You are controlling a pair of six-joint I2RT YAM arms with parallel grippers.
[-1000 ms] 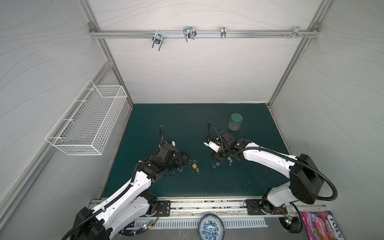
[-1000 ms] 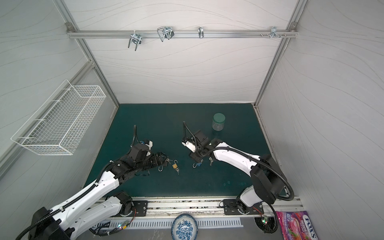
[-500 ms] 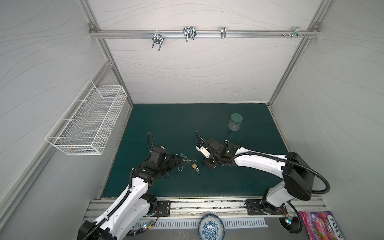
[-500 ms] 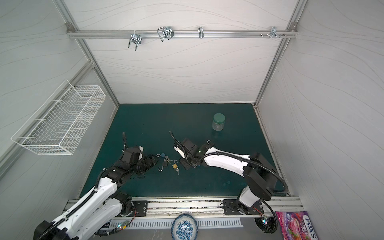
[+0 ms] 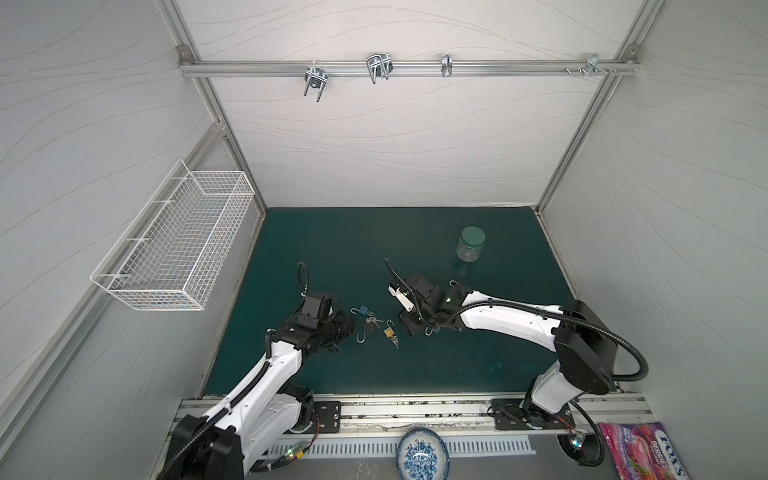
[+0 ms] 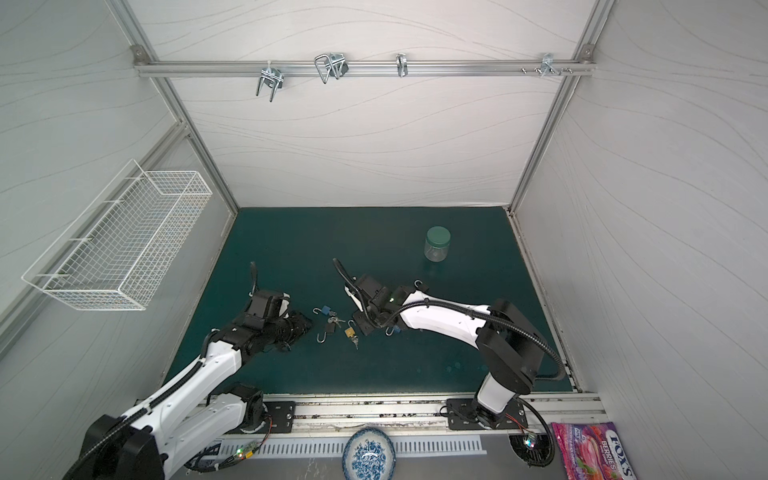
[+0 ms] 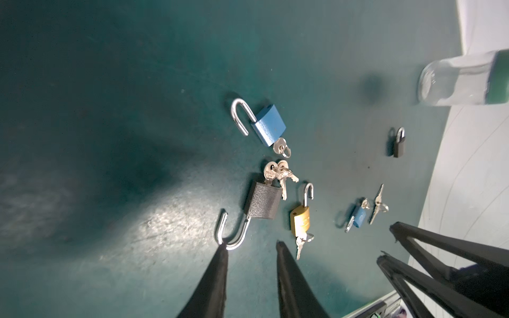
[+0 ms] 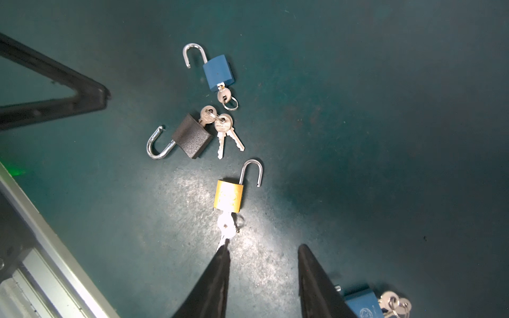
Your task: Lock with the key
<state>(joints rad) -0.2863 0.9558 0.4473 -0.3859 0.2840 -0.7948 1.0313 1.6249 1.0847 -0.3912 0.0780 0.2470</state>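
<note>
Three padlocks lie with open shackles on the green mat, each with a key in it: blue (image 7: pixel 268 126), black (image 7: pixel 263 202) and gold (image 8: pixel 228 195). My left gripper (image 7: pixel 252 246) is open and empty, low over the mat, one fingertip (image 7: pixel 223 252) at the bend of the black padlock's shackle. My right gripper (image 8: pixel 264 247) is open and empty too, one fingertip (image 8: pixel 225 249) at the tip of the gold padlock's key (image 8: pixel 225 224). In both top views the two grippers (image 5: pixel 347 328) (image 5: pixel 407 324) flank the locks from left and right.
A small blue padlock (image 8: pixel 360 302) with keys lies beside my right gripper. A small shut black padlock (image 7: pixel 399 143) and a green-lidded glass jar (image 5: pixel 471 243) stand farther back right. A wire basket (image 5: pixel 178 237) hangs on the left wall.
My right gripper has moved left, up to the gold padlock. My left gripper has drawn back a little to the left and its jaws have narrowed.
</note>
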